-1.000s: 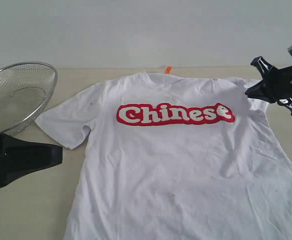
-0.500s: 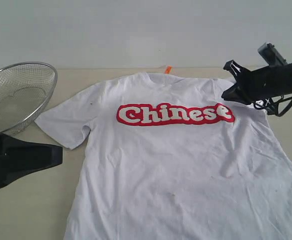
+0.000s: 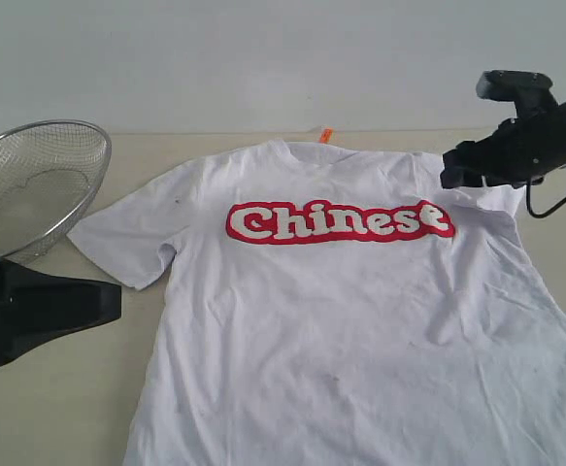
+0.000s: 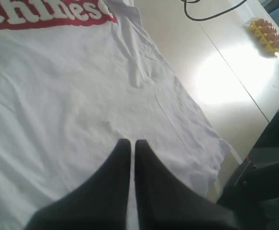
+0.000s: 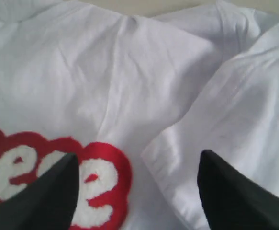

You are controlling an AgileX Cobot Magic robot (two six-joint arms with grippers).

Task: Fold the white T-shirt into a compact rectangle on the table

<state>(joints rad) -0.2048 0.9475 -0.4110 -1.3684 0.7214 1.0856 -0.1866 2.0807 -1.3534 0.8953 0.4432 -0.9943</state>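
Right hand [image 3: 454, 173] hangs over the white T-shirt [image 3: 360, 330] at the wearer's-left shoulder, on the right of the exterior view, just beyond the end of the red lettering [image 3: 339, 222]. Its fingers stand well apart. In the right wrist view one dark fingertip [image 5: 58, 182] sits over the last letter of the print and the other over a flap of sleeve whose hemmed edge lies doubled across the chest cloth. The hem runs between the two tips. Whether the tips touch the cloth I cannot tell.

Left hand [image 4: 129, 146] has its two fingers pressed together with nothing between them. It sits low at the left edge of the exterior view, beside the shirt's other sleeve and apart from it, with its wrist camera looking across the lower body of the shirt toward the hem.

The shirt lies face up and spread flat on the tabletop [image 3: 69, 408], collar toward the far edge, with the orange neck tag [image 3: 326, 135] showing at the neckline. Its left-view sleeve is spread out; the lower hem runs out of the exterior view. Shallow wrinkles cross the body.

A wire mesh strainer [image 3: 30, 184] rests on the tabletop at far left, clear of the shirt.
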